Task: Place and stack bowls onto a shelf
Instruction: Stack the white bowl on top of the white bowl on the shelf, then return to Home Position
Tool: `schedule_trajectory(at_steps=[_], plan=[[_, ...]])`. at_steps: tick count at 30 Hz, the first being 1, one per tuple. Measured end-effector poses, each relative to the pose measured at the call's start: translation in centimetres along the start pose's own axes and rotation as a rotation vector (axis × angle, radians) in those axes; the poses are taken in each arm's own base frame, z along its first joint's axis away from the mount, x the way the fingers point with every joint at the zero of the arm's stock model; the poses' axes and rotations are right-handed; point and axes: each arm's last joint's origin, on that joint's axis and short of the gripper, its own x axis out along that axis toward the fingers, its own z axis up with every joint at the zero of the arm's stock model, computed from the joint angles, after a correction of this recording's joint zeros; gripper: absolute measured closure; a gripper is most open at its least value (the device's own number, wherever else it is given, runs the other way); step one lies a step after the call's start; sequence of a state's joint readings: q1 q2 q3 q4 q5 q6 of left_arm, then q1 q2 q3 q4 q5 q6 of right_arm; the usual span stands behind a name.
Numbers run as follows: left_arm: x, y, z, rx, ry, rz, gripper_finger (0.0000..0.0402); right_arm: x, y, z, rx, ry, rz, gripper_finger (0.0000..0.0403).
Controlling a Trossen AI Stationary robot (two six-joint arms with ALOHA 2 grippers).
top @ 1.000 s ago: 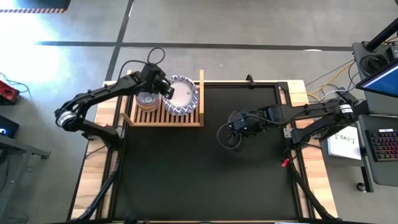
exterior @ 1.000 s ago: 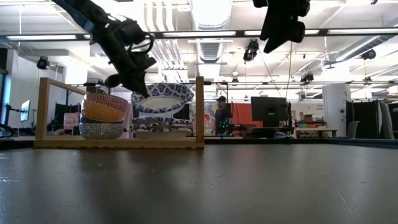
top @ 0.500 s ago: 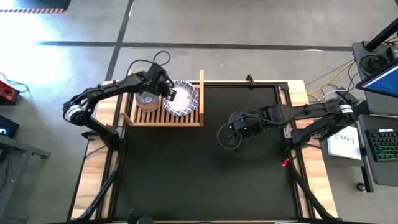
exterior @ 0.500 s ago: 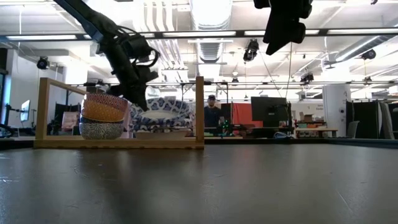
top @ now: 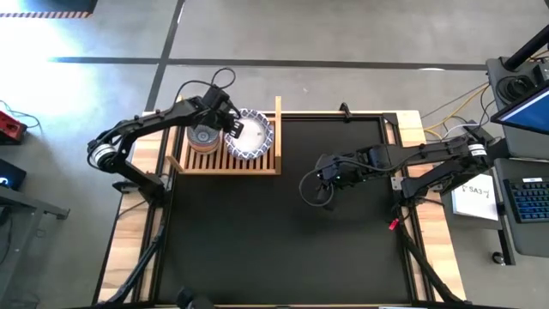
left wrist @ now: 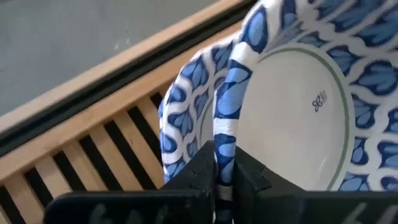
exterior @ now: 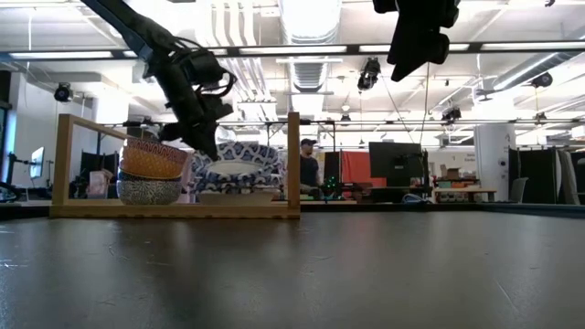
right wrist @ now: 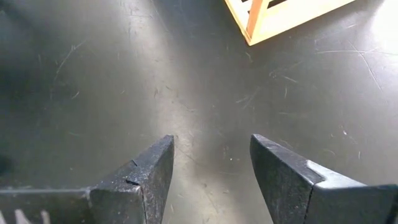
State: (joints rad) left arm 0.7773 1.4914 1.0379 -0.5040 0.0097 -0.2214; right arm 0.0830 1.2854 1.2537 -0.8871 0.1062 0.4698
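Note:
The light wooden shelf stands at the table's far left. On its left half sits a stack of small bowls. On its right half a white bowl with a blue patterned rim is held tilted over another such bowl. My left gripper is shut on the top bowl. My right gripper hangs open above the table's middle, holding nothing. My left gripper pinches the top bowl's rim between its two fingers, one inside the bowl and one outside. The hold is on the side facing the small bowls. The fingers slant down from the table's left. The bowl is not yet nested in the bowl beneath it.
The shelf's upright corner post and its side rail stand right of the white bowls. The dark tabletop stretches in front of the shelf. Desks with a keyboard stand beyond the table's right edge.
My left gripper has gone down with the white bowl. The bowl, a second ago tilted and raised above the shelf's right half, now is lower but still tilted, not yet nested in the white bowl there. For the last half second the gripper has stayed still and shut.

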Motion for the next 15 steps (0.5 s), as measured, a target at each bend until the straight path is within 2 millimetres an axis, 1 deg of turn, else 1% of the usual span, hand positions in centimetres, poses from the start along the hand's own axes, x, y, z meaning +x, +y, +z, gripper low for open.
schedule_trajectory(at_steps=[3,9,15], plan=[[-0.4,-0.1,0.5,0.001,-0.006,0.000,0.0372,0.0,0.0,0.0,0.000,0.000,0.000,0.0202],[-1.4,-0.3,1.2,0.030,0.019,0.008,0.0314,0.0,0.0,0.0,-0.001,0.001,0.000,0.0202],[-2.9,-0.3,2.3,0.058,0.019,0.097,0.0271,0.0,-0.1,-0.1,-0.004,0.012,-0.006,0.0202]])
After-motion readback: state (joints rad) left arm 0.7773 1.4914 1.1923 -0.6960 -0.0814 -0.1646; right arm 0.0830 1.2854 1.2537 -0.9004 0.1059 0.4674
